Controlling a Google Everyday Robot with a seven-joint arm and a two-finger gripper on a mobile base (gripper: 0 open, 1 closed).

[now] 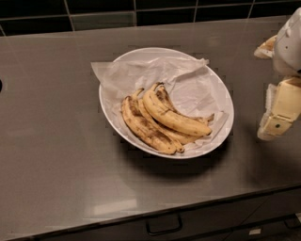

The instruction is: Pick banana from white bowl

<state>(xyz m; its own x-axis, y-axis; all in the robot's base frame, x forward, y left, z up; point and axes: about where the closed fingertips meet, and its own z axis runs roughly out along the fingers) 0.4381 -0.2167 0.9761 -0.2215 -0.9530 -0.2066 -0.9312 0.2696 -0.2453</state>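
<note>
The white bowl (118, 121) stands in the middle of the grey counter, lined with a crumpled white paper sheet (141, 70). Several bananas lie in its lower half. The banana (174, 118), the plumpest and brightest yellow one with light speckles, lies on top and curves toward the right. Darker, brown-blotched bananas (146, 129) lie beside and under it on the left. My gripper (277, 117) hangs at the right edge of the view, to the right of the bowl and apart from it, above the counter. It holds nothing that I can see.
The grey counter (56, 141) stretches around the bowl. A dark tiled wall (103, 12) runs along the back. Below the counter's front edge are drawers with a dark handle (163, 226).
</note>
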